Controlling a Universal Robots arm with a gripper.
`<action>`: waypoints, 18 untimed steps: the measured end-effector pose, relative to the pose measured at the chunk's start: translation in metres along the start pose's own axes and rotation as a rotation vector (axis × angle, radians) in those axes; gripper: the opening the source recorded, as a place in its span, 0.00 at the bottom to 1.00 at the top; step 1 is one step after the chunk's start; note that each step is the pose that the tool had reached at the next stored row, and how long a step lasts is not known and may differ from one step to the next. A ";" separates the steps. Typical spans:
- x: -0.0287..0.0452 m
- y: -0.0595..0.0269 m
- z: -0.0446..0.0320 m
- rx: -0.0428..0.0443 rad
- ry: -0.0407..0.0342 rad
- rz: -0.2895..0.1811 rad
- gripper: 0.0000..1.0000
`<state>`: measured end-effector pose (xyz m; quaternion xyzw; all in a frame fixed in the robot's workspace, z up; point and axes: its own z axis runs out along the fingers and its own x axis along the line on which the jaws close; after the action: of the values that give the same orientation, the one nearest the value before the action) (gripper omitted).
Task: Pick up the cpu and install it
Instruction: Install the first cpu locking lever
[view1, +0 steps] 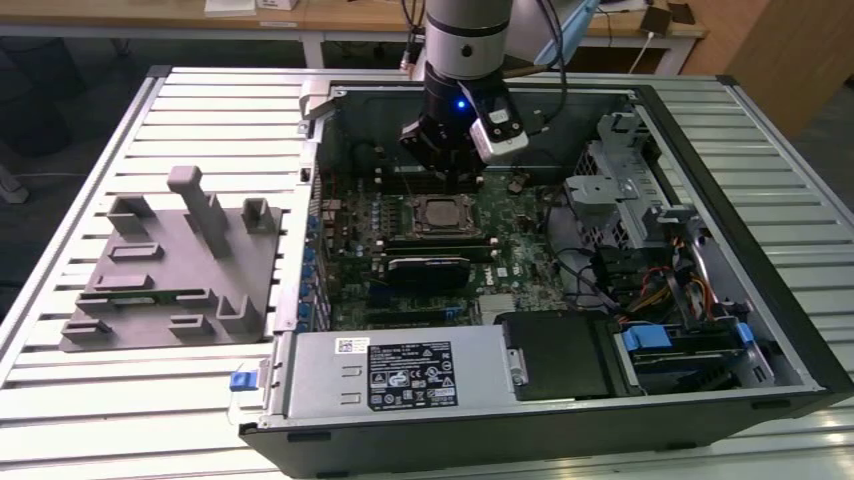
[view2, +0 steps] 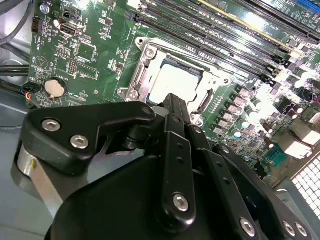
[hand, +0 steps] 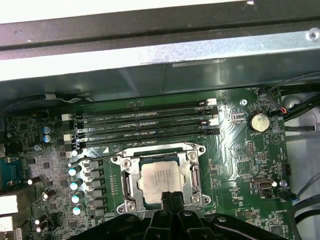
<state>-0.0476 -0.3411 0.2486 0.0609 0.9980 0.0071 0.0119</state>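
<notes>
Robot gripper (view1: 453, 180) over an open computer case (view1: 747, 330), its jaws clenched together and holding nothing.
The cpu (view1: 438, 212) lies flat in the motherboard socket (view1: 412, 226) at the exterior view's centre. In both wrist views the fingertips (hand: 170, 198) sit at the cpu's edge.

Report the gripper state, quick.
Gripper: fingers closed, holding nothing; tips by the cpu, which sits in the socket.

Count: one cpu (hand: 159, 176), one socket frame (hand: 126, 182), one coin cell (hand: 258, 121). Four memory slots (hand: 140, 116) in the first wrist view. Exterior view: one grey holder (view1: 167, 265), one computer case (view1: 534, 430).
</notes>
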 end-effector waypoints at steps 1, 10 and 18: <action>0.0000 0.0000 0.0000 0.0000 0.0000 0.000 0.11; 0.0093 -0.0012 -0.0003 -0.0001 -0.0002 0.000 0.11; 0.0308 -0.0038 -0.0006 -0.0004 -0.0010 0.000 0.11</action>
<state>-0.0786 -0.3411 0.2484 0.0609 0.9980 0.0072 0.0124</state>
